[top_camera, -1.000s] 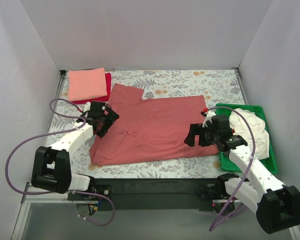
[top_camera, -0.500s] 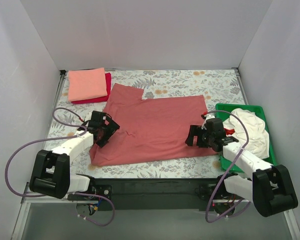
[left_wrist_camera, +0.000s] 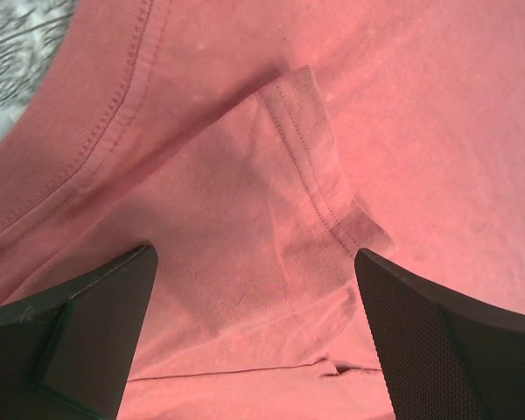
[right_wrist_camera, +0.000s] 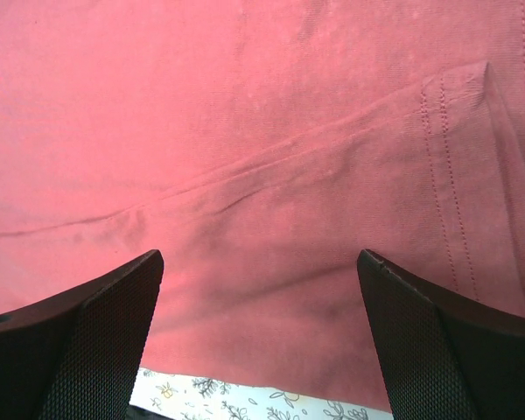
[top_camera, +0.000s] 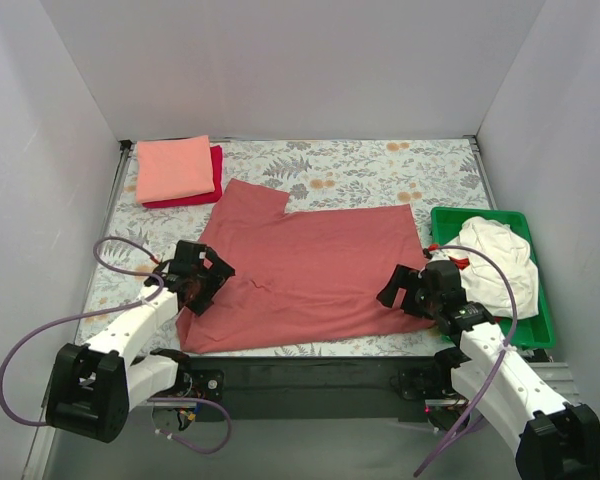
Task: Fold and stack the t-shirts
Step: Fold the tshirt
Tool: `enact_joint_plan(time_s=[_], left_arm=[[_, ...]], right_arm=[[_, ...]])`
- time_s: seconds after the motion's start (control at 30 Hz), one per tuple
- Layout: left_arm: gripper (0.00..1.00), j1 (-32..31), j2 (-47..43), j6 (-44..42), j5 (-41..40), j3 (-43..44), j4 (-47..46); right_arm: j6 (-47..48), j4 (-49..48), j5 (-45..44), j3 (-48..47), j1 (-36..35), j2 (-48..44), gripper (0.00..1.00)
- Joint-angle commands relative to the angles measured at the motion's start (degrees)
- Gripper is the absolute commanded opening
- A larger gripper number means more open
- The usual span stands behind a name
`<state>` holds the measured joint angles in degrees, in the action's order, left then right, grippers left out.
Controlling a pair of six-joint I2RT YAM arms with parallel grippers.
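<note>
A dusty brick-red t-shirt lies spread flat across the middle of the table, a sleeve at the far left. My left gripper hovers open over its near-left part, above a sleeve seam, jaws wide apart. My right gripper hovers open over the near-right hem. A folded salmon-pink shirt lies on a folded crimson one at the far left. A crumpled cream-white shirt lies in the tray.
The green plastic tray stands at the right edge. The floral tablecloth shows beyond the shirt and in a strip at the near edge. White walls close in on three sides.
Both arms have drawn back toward the near edge. The brick-red shirt has slid a little nearer with them and lies flatter.
</note>
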<state>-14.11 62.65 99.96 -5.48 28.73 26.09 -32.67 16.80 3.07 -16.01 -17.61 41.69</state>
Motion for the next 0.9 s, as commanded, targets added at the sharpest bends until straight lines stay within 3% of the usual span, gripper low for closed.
enact_joint_plan(time_s=[0.0, 0.17, 0.4, 0.67, 0.87], left_arm=[[0.97, -0.4, -3.4, 0.4, -2.3, 1.2, 9.4], [0.96, -0.4, -0.6, -1.7, -5.9, 14.2, 12.0], [0.97, -0.3, 15.5, -5.6, -9.7, 36.6, 12.2], [0.97, -0.2, 46.0, -22.7, -13.6, 67.8, 11.4], [0.97, 0.0, 72.5, -33.9, -19.0, 98.8, 17.6]], right_arm=[[1.5, 6.8, 2.8, -2.7, 0.1, 0.7, 0.98], [8.0, 5.4, 2.3, -11.3, 0.2, 1.9, 0.98], [12.1, 4.1, 0.2, -23.6, 0.1, 7.1, 0.98], [15.3, 3.5, -4.4, -23.5, 0.1, 8.1, 0.98], [17.2, 3.5, -3.5, -20.5, 0.2, 7.4, 0.98]])
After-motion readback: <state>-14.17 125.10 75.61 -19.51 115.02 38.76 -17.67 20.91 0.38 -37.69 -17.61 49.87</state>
